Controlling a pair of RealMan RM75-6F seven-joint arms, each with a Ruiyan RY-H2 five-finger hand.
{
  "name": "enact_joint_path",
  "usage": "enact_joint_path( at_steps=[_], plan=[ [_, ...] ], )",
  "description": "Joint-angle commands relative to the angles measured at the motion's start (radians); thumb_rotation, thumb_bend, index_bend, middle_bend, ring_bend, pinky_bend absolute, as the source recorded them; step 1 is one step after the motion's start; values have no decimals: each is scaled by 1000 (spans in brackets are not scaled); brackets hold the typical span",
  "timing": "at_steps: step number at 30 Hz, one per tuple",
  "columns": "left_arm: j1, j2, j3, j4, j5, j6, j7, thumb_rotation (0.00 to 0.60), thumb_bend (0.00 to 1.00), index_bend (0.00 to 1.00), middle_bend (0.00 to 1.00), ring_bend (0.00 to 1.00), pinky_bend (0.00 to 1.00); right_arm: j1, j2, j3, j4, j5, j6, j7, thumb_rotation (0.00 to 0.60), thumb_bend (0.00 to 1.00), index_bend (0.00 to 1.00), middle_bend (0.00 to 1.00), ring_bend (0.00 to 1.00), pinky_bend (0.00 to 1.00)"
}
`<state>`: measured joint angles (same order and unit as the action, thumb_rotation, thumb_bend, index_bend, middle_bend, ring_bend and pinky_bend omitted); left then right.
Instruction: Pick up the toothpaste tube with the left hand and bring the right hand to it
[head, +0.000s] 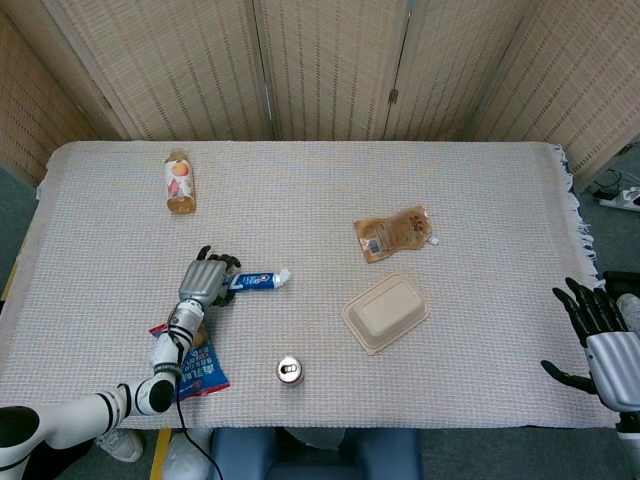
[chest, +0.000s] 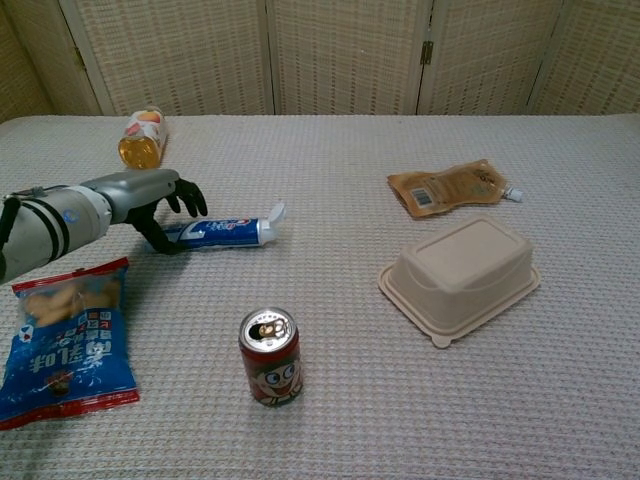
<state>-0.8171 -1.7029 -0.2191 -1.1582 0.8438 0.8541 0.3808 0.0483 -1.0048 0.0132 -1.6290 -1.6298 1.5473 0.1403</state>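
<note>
Head view, right hand (head: 605, 340) cut off at lower right edge, fingers spread, left hand (chest: 160, 205) over toothpaste tube (chest: 222, 232) end, grip unclear, woven cloth surface (head: 320, 190), reed screens behind

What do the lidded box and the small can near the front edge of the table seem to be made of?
The lidded box looks like moulded pulp or fibre: matte beige, with soft rounded edges and no shine, though foam cannot be excluded. The can appears to be thin metal: its top is silvery and reflective with a pull tab, and its side carries a glossy red print with a cartoon face.
</note>
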Motion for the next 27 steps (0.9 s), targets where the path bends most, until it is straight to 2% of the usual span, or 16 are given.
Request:
enact_joint_path(
  at_steps=[1,7,13,27],
  plan=[
    [-1,-20,-10,46,3,3,-23,600,399,333,319,276,77,2,0,1,-3,2,-5,-5,600,207,0,0,0,0],
    [3,-28,-18,92,26,-3,-61,600,399,351,337,287,81,6,2,1,-14,3,-12,-17,600,207,0,0,0,0],
    [4,-25,-10,72,68,-12,-84,600,399,360,337,287,82,3,4,0,-16,4,-9,-20,600,207,0,0,0,0],
    [-12,-49,-9,99,69,-4,-22,600,400,396,369,308,96,-8,3,-5,-5,8,-1,-7,600,207,0,0,0,0]
  ],
)
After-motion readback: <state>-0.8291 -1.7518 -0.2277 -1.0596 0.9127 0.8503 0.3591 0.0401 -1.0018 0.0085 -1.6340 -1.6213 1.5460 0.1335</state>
